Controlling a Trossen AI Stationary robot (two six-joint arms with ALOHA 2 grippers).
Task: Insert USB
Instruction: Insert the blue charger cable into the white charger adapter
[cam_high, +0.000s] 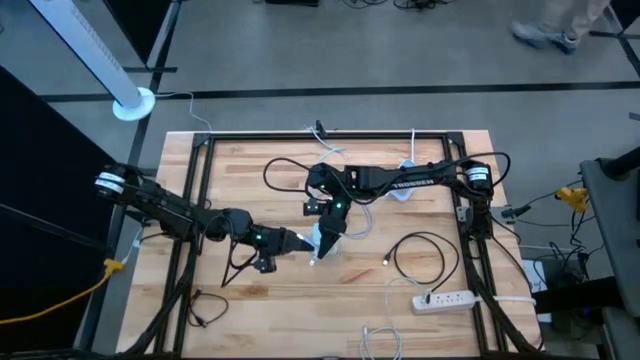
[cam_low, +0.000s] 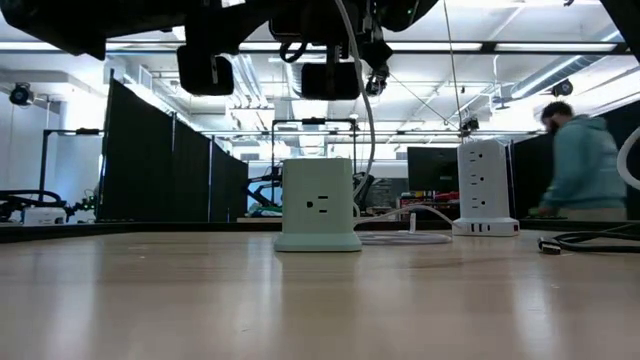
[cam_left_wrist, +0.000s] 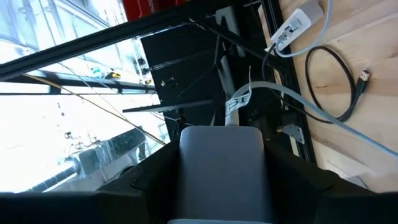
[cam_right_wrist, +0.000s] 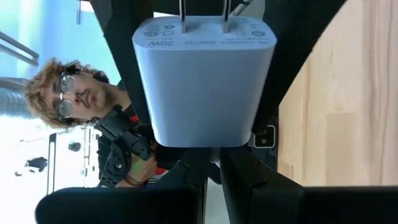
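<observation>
Left gripper (cam_high: 300, 241): out over the middle of the worktop, a little toward the near edge, fingers spread around a white charger block (cam_left_wrist: 221, 171) and clamped on its sides; in the left wrist view the block fills the gap between the dark fingers.
Right gripper (cam_high: 328, 243): reaching in from the far right corner, tip just beside the left gripper, fingers pinched nearly together. What they pinch I cannot make out; from its wrist view, the charger block (cam_right_wrist: 205, 78) sits right in front of them, two metal prongs pointing away.
Charger block: held up off the wood between the two grippers, seen from above as a pale patch (cam_high: 315, 240) where they meet.
Power strip (cam_high: 446, 299): white, lying flat near the near right corner, its cord looping toward the near edge.
Black cable (cam_high: 420, 258): coiled in a loose ring on the wood just beyond the power strip, its plug end (cam_high: 386, 262) lying loose on the left of the ring.
Outlet cube (cam_low: 318, 204): pale green, standing upright on the worktop, socket face toward the low camera.
Tower strip (cam_low: 484, 187): white, upright, well to the right of the cube, farther back.
Person (cam_low: 586, 165): in a teal hooded top, at the room's right side beyond the table.
</observation>
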